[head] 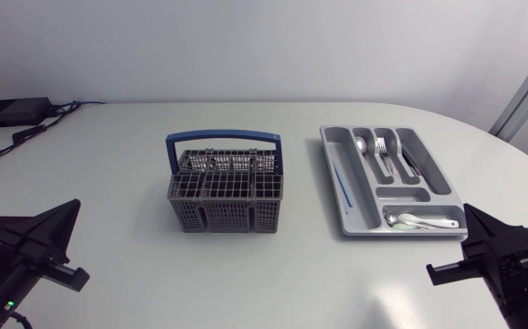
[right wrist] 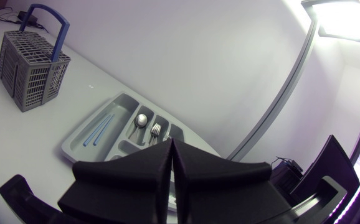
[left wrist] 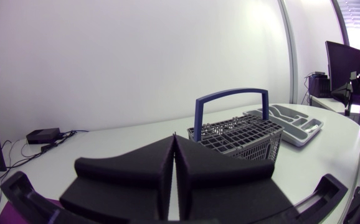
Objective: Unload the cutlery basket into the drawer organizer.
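The left pincer (left wrist: 174, 142) is well above the white counter (left wrist: 118, 146) with its two black fingers pressed together, and ahead of it sits the grey cutlery basket (left wrist: 239, 138), blue handle upright, with the grey drawer organizer (left wrist: 295, 121) behind it.

One table (head: 109, 183) carries one cutlery basket (head: 223, 217) and one drawer organizer (head: 360, 230). The organizer holds two blue sticks (head: 340, 183), one large spoon (head: 363, 146), one fork (head: 383, 149), one dark slim piece (head: 408, 163), and small spoons (head: 419, 220) too overlapped to count. Two pincers: left pincer (left wrist: 174, 163), right pincer (right wrist: 171, 167)
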